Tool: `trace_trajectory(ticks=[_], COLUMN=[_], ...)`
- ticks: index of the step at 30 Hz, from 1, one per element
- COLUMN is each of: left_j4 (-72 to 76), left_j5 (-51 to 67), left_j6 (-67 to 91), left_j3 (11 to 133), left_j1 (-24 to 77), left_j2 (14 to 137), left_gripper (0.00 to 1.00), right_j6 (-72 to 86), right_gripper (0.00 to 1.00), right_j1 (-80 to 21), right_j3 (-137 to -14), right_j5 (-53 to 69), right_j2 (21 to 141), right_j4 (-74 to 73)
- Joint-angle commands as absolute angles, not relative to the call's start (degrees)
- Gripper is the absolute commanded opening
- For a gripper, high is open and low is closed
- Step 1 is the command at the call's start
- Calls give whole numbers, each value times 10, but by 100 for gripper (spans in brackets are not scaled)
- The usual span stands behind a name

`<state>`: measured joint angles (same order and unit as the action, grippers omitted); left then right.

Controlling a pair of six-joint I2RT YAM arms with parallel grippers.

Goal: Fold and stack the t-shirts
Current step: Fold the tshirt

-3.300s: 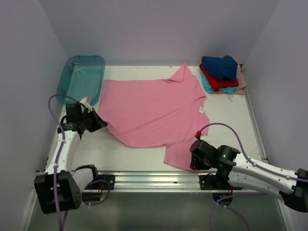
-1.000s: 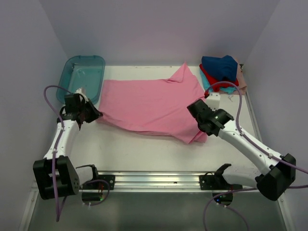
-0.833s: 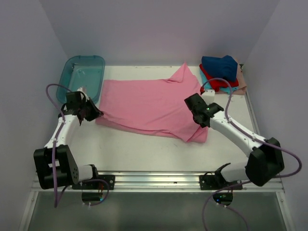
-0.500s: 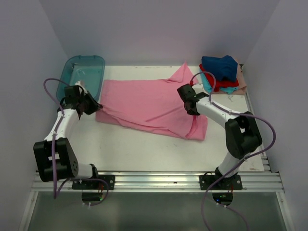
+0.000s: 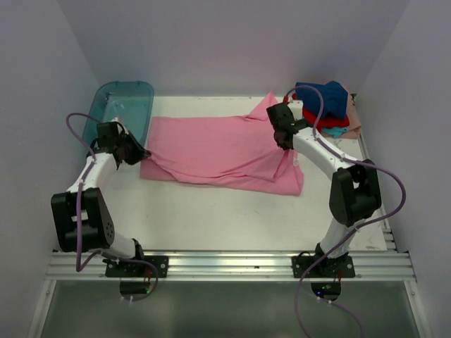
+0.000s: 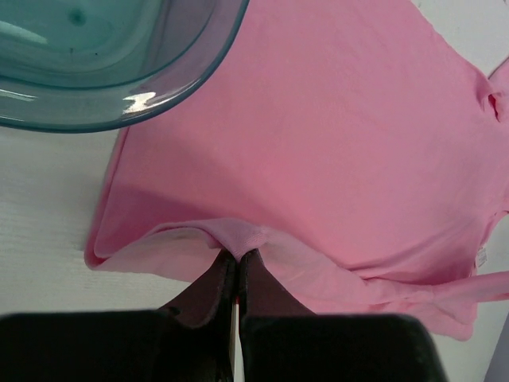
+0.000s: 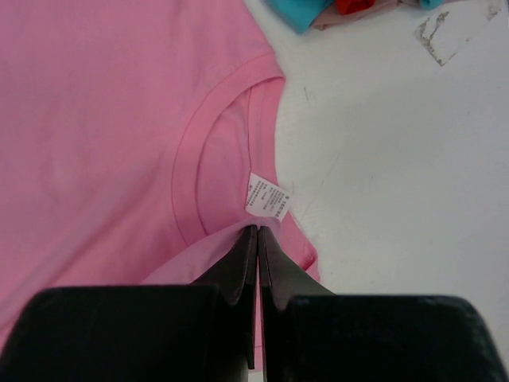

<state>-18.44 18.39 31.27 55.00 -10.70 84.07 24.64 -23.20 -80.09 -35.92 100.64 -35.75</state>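
The pink t-shirt (image 5: 218, 151) lies across the middle of the table with its near half folded up over the far half. My left gripper (image 5: 139, 153) is shut on a pinch of the shirt's left edge (image 6: 238, 239), lifted just off the table. My right gripper (image 5: 285, 141) is shut on the pink cloth just below the white tag (image 7: 268, 199), beside the collar (image 7: 191, 151). A pile of folded t-shirts (image 5: 324, 105), navy on red on teal, sits at the back right corner.
A translucent teal plastic tub (image 5: 118, 113) stands at the back left, its rim (image 6: 159, 87) close to my left gripper. White walls close in the table on three sides. The aluminium rail (image 5: 225, 264) with both arm bases runs along the near edge.
Both grippers have carried the shirt's near edge toward the back, folding it over. The right arm swung far back to the collar; the left moved slightly back.
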Motion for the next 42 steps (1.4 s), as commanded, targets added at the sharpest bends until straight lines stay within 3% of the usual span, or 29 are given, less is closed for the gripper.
trace_trajectory(ticks=[1, 19, 24, 32, 42], left_j4=[-149, -124, -166, -171, -215], left_j5=[178, 138, 152, 177, 154], left_j6=[333, 346, 338, 324, 311], left_j3=[585, 649, 671, 626, 699], left_j1=[-112, -115, -116, -115, -116], left_j2=[858, 935, 968, 897, 953], left_gripper=[0, 0, 0, 0, 0], right_j6=[229, 223, 231, 225, 211], right_gripper=[0, 0, 0, 0, 0], right_j1=[-214, -189, -186, -186, -183], right_j3=[-838, -873, -855, -777, -853], right_j5=[-374, -378, -388, -355, -365], right_j2=[1029, 1049, 999, 894, 987], right_j4=[-358, -365, -379, -363, -392])
